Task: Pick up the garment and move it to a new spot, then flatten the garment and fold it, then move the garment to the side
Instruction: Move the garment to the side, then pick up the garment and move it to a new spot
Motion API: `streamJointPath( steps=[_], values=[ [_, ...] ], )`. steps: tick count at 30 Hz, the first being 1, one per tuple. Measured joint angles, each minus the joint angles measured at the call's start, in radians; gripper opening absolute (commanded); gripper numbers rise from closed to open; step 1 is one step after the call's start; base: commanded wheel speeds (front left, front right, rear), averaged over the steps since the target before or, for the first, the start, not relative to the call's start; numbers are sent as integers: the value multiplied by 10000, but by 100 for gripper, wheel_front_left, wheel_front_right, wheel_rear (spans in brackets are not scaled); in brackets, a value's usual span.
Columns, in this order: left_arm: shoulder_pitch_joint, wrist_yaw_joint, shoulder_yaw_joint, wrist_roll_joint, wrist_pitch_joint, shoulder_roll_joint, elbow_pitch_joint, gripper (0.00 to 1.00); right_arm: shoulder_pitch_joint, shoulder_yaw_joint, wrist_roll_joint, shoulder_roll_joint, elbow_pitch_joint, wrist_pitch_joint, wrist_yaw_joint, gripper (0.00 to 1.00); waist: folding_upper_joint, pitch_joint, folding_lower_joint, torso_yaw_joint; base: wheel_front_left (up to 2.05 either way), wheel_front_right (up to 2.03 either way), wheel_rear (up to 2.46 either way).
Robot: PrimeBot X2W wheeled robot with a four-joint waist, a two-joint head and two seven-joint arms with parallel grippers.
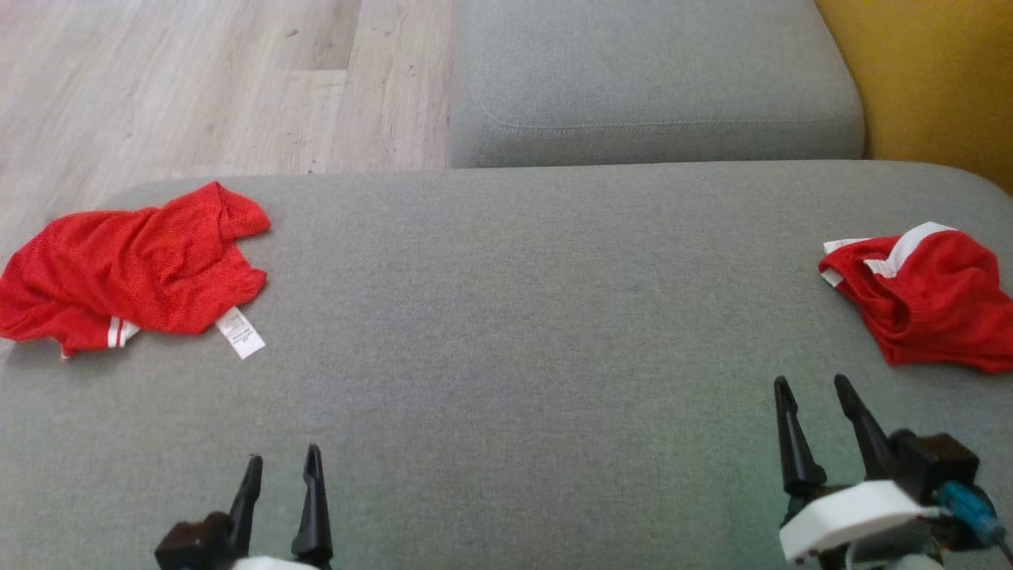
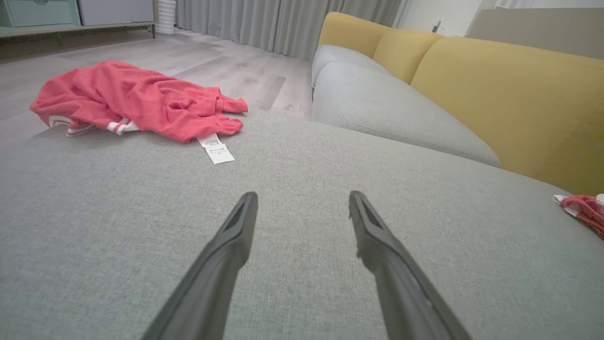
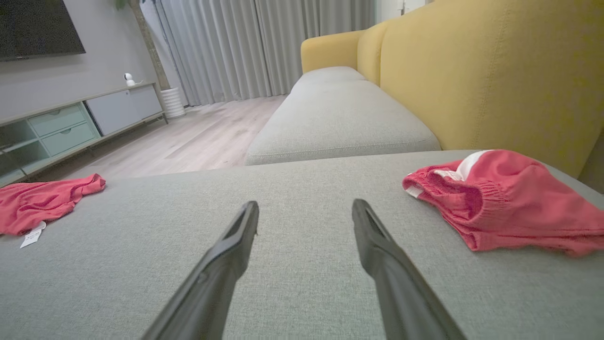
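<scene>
Left gripper (image 1: 285,453): jaws apart with nothing between them, over the front left part of the grey seat cushion (image 1: 514,317).
Right gripper (image 1: 811,380): jaws apart and empty, over the cushion's front right part.
Red mesh garment (image 1: 134,265): crumpled at the cushion's left edge, care label (image 1: 241,332) sticking out toward the cushion's middle. I can't tell whether part of it laps over the edge.
Second red garment (image 1: 926,301): bunched at the cushion's right edge, white band uppermost, near my right gripper.
Risk, wrong target: the task names one garment and I see two. Nothing here tells me which one is meant.
Risk, drop: a sideways nudge on the left garment could push it off the cushion's left edge onto the wood floor (image 1: 198,79).
Risk, poor pinch: I might catch only the care label or a single mesh layer. The cloth would then slip out or lift as a tangle, making flattening harder.
Risk, snag: coming down too deep could pinch the cushion's own fabric along with the cloth.
Risk, arms: reaching across the cushion's middle with both arms could make them clash.
</scene>
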Motion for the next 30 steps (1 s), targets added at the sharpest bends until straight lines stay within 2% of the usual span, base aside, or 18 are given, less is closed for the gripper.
streamJointPath(
  steps=[19, 25, 30],
  values=[
    [157, -111, -155, -86, 0, -40, 188, 100, 475, 178, 311, 0, -81, -88, 0, 100, 0, -241, 1, -77, 0, 0, 0],
    [146, -117, -178, -84, 10, -35, 194, 100, 474, 178, 311, 0, -86, -77, 0, 100, 0, -236, 1, 178, 0, 0, 0],
    [38, -107, -211, -58, 12, -23, 182, 100, 500, 188, 313, 0, -82, -75, 0, 100, 0, -236, 1, 686, 0, 0, 0]
  ],
)
